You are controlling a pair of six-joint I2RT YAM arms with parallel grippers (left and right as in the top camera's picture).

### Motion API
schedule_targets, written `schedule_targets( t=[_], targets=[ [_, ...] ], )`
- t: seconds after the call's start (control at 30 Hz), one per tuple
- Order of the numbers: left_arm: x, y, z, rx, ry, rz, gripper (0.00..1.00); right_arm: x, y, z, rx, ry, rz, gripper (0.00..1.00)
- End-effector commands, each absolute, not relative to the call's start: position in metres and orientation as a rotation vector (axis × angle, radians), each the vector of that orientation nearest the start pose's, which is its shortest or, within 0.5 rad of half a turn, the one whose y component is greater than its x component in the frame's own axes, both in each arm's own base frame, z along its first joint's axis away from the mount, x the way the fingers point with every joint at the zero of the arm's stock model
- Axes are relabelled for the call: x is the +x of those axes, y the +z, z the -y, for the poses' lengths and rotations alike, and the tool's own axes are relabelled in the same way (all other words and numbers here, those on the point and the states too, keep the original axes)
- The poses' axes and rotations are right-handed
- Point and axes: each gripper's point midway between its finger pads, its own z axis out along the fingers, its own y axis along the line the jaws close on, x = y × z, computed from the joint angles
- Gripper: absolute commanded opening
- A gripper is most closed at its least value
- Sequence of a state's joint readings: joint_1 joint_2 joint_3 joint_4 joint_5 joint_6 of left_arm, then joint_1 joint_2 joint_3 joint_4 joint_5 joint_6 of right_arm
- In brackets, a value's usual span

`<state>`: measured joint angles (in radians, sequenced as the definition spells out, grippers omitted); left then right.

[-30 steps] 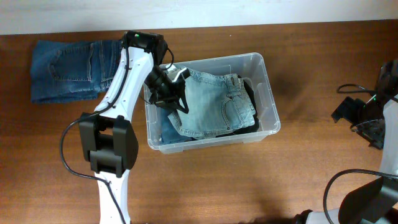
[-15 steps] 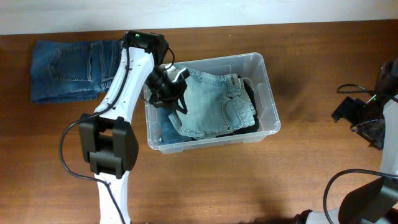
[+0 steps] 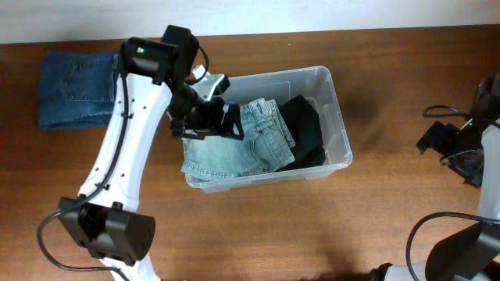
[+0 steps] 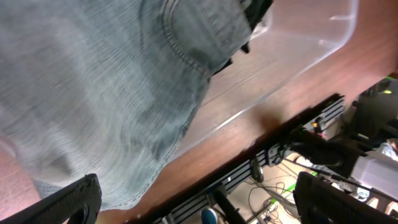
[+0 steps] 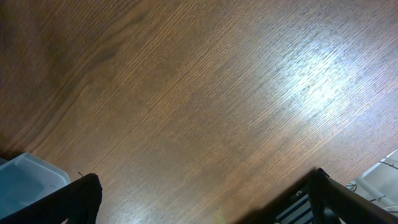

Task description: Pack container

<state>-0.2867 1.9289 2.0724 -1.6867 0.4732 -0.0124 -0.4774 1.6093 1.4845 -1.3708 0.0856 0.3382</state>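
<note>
Right, left end effector [image 3: 208, 122] spread wide, holding nothing, over container's [image 3: 338, 117] 9 o'clock end. Dark jeans [image 3: 74, 90] on bench [image 3: 258, 226] farther out at 9, long axis 9-to-3, left-arm territory.

Open table [image 3: 406, 187] right of the container [image 3: 337, 101] (inside, jeans [image 3: 234, 152] under the left tool [image 3: 205, 125])
</note>
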Motion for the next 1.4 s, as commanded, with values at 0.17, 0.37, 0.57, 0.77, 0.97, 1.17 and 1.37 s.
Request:
schedule_targets(
  t=[0.17,0.37,0.57,0.77,0.97,1.17,1.37],
  targets=[
    [0.328,0.213,0.132,0.308,-0.425,-3.125,0.99,0.259,0.162,0.151,1.233,-0.141,-2.810,0.98],
    [0.345,0.209,0.068,0.016,-0.239,-3.136,0.99,0.259,0.162,0.151,1.233,-0.141,-2.810,0.98],
    [0.335,0.197,0.081,0.041,-0.337,-3.189,0.99,0.259,0.162,0.151,1.233,-0.141,-2.810,0.98],
    [0.331,0.168,0.108,0.097,-0.453,-3.215,0.99,0.259,0.162,0.151,1.233,-0.141,-2.810,0.98],
    [0.338,0.168,0.124,0.130,-0.551,-3.167,0.99,0.259,0.162,0.151,1.233,-0.141,-2.810,0.98],
    [0.347,0.168,0.137,0.184,-0.561,-3.116,0.99,0.259,0.162,0.151,1.233,-0.141,-2.810,0.98],
    [0.367,0.169,0.148,0.232,-0.563,-3.019,0.99,0.259,0.162,0.151,1.233,-0.141,-2.810,0.98]
  ],
)
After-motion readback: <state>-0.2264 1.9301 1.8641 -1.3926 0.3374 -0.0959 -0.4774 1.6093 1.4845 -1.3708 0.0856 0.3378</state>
